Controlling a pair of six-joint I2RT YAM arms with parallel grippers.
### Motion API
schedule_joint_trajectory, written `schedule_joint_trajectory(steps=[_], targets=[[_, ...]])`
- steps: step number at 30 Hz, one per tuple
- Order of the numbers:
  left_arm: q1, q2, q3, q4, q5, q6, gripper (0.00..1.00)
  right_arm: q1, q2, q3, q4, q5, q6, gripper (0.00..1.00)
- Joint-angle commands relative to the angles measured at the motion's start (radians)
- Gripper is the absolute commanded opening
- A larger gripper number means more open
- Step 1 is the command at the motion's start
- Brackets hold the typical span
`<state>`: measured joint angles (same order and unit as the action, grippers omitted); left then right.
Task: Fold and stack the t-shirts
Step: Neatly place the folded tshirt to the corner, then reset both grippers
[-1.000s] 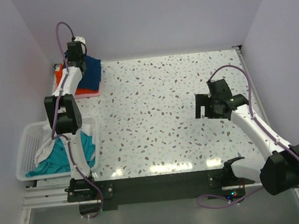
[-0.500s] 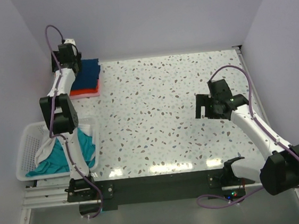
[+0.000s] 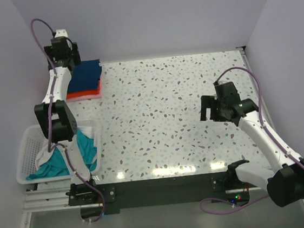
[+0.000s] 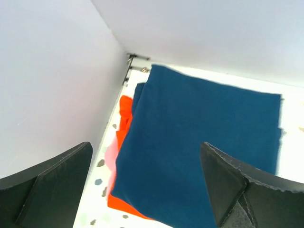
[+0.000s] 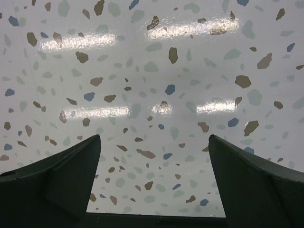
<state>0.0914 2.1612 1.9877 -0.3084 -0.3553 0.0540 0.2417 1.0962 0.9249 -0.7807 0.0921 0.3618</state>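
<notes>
The speckled terrazzo table sits between pale lavender walls, and most of its top is bare. At about eleven o'clock in the overhead view is the pile. The navy t-shirt lies folded on top, the orange-red t-shirt shows as a band beneath it, and a thin edge of the pink t-shirt shows at the bottom.

The change is on the left side. A second ago the left gripper was clenched and held up over the navy cloth. Since then it has let go and lifted higher toward the back corner, at roughly eleven o'clock beyond the pile. Its wrist view shows the fingers spread wide with nothing between them and the navy tee well below, flat and fairly square. The orange-red layer pokes out at about nine o'clock. I read this as the navy tee being placed, with that fold and stack step done.

The right gripper hangs at three o'clock over bare tabletop, released and empty. It has barely shifted over the same second.

The teal t-shirt is still unfolded. It lies crumpled in the white basket at eight o'clock, off the table's left edge and partly hidden by the left arm. A paler patch shows beside it, but the arm covers too much to say whether that is another garment. The teal tee looks like the next one to fetch, so the task is well along but not finished.
</notes>
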Motion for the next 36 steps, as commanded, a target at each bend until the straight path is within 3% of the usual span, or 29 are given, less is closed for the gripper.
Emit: schedule_joint_trajectory(steps=[1, 9, 15, 20, 23, 27, 36], targets=[[0.007, -0.112, 0.017, -0.037, 0.077, -0.127, 1.0, -0.001, -0.036, -0.001, -0.008, 0.014, -0.004, 0.99], [0.005, -0.199, 0.022, -0.11, 0.223, -0.305, 1.0, -0.001, -0.062, -0.006, 0.017, -0.043, -0.023, 0.99], [-0.039, -0.316, -0.137, -0.095, 0.244, -0.404, 1.0, -0.002, -0.067, -0.009, 0.041, -0.084, -0.034, 0.99], [-0.203, -0.5, -0.381, -0.052, 0.076, -0.41, 1.0, -0.002, -0.087, -0.029, 0.084, -0.091, -0.026, 0.99], [-0.258, -0.625, -0.55, -0.041, 0.078, -0.485, 1.0, -0.001, -0.108, -0.053, 0.127, -0.13, -0.015, 0.99], [-0.343, -0.782, -0.739, -0.05, -0.025, -0.566, 1.0, -0.001, -0.124, -0.081, 0.169, -0.161, -0.007, 0.99], [-0.535, -1.029, -1.073, -0.06, -0.025, -0.694, 1.0, -0.001, -0.174, -0.155, 0.253, -0.167, 0.009, 0.99]])
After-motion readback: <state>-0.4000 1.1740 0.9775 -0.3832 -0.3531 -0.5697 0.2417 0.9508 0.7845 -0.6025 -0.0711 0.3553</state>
